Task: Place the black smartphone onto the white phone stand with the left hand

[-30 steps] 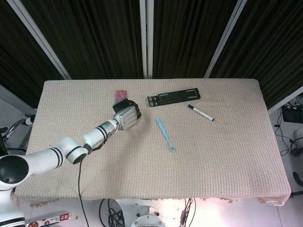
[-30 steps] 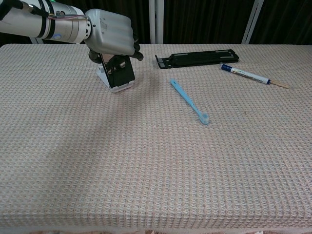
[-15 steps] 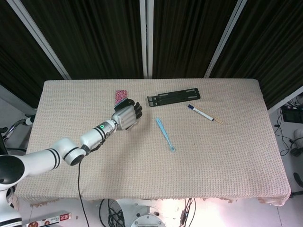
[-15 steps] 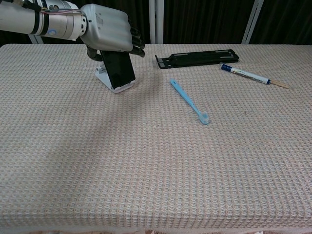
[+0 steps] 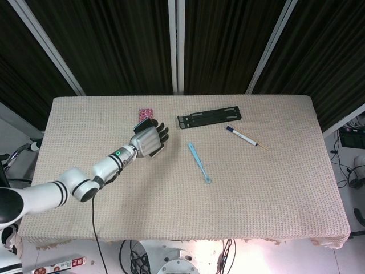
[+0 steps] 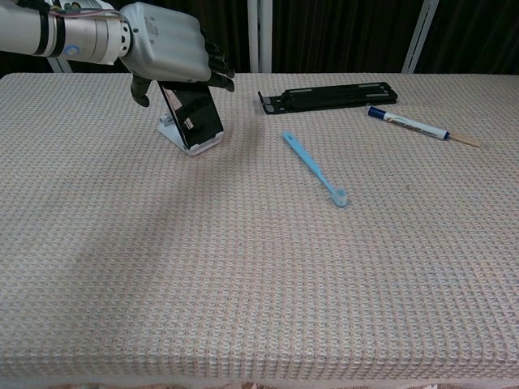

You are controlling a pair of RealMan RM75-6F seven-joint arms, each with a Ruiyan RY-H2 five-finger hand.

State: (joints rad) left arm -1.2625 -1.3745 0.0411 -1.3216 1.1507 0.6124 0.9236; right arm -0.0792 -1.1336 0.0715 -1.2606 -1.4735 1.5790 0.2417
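The black smartphone leans back, screen toward me, on the white phone stand toward the back of the table, left of centre. My left hand hangs over the phone's top edge with its fingers spread and nothing in its grasp. Its thumb hangs down on the left side of the stand. In the head view the left hand covers the stand, and only the phone's top and lower end show beyond the hand. I cannot tell whether a fingertip still touches the phone. My right hand is not in either view.
A flat black folded holder lies at the back centre. A blue toothbrush lies mid-table, and a marker pen to its right. A pink patterned piece shows just behind the phone. A woven beige cloth covers the table.
My left hand has let go of the phone, spread its fingers, and drawn up and to the left. The phone stays leaning on the stand.
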